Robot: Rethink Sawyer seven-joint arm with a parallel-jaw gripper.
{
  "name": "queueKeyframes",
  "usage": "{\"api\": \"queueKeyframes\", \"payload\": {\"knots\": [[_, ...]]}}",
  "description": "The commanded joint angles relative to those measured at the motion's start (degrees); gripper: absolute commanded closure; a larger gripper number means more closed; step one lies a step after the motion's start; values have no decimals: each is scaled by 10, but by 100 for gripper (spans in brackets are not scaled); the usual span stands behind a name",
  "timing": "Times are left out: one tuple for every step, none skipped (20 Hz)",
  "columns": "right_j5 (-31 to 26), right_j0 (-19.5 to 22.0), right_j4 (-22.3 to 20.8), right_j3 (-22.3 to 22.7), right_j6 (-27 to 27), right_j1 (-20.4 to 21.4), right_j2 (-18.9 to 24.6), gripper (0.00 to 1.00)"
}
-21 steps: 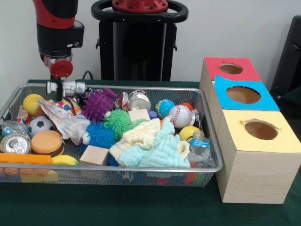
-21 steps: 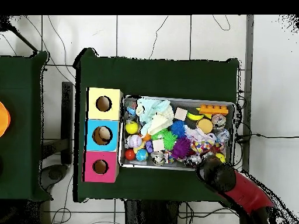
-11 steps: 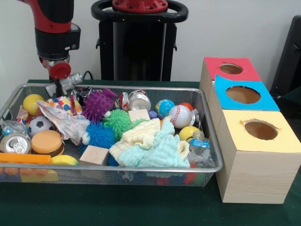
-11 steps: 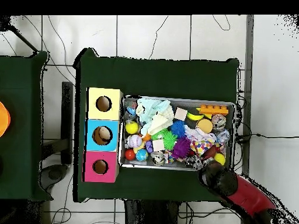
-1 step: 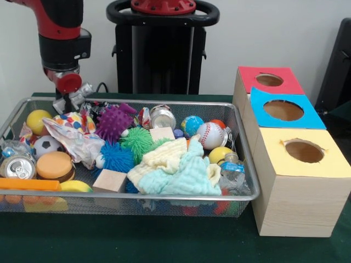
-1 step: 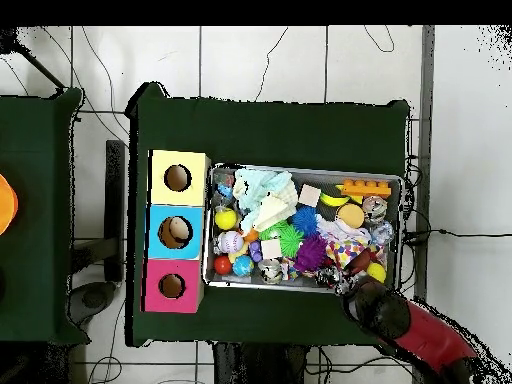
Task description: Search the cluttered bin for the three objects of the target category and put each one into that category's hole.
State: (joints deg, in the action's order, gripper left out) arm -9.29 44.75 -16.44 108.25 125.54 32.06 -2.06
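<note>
A wire mesh bin (image 5: 164, 195) holds mixed clutter. In it are a baseball (image 5: 211, 135), a yellow ball (image 5: 37, 120), a soccer ball (image 5: 46, 145), purple (image 5: 115, 121), green (image 5: 137, 142) and blue (image 5: 117, 158) spiky balls, two cans (image 5: 17, 167) (image 5: 163, 116), two wooden blocks (image 5: 111, 181) (image 5: 162, 133) and pale cloths (image 5: 181, 167). My gripper (image 5: 69, 99) hangs at the bin's far left corner, just over the rim, with nothing seen in it. In the overhead view the gripper (image 6: 352, 285) sits at the bin's lower right corner.
Three wooden boxes with round holes stand in a row right of the bin: red-topped (image 5: 249, 76), blue-topped (image 5: 312, 118) and yellow-topped (image 5: 334, 164). A patterned cloth (image 5: 77, 137), an orange brick (image 5: 27, 184) and a crushed bottle (image 5: 233, 170) also lie in the bin.
My gripper has drawn back from above the bin's corner toward the rim and turned a little. The objects in the bin have not moved.
</note>
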Motion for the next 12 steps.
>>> {"api": "queueKeyframes", "payload": {"knots": [[-65, 59, -78, -44, -119, -15, 75, 0], [-78, 80, -97, -57, -152, -18, 101, 0], [-75, 95, -116, -64, -173, -16, 124, 0], [-55, 127, -148, -67, -202, -10, 170, 0], [-52, 137, -161, -68, -206, -3, 185, 0], [-40, 153, -188, -66, -219, 13, 212, 0], [-48, 161, -196, -65, -223, 23, 226, 0], [-65, 171, -199, -59, -230, 41, 240, 0], [-88, 176, -192, -56, -225, 49, 243, 0], [-113, 181, -182, -46, -217, 58, 243, 0], [-120, 191, -185, -41, -214, 62, 251, 0], [-145, 196, -174, -30, -205, 67, 248, 0]]}}
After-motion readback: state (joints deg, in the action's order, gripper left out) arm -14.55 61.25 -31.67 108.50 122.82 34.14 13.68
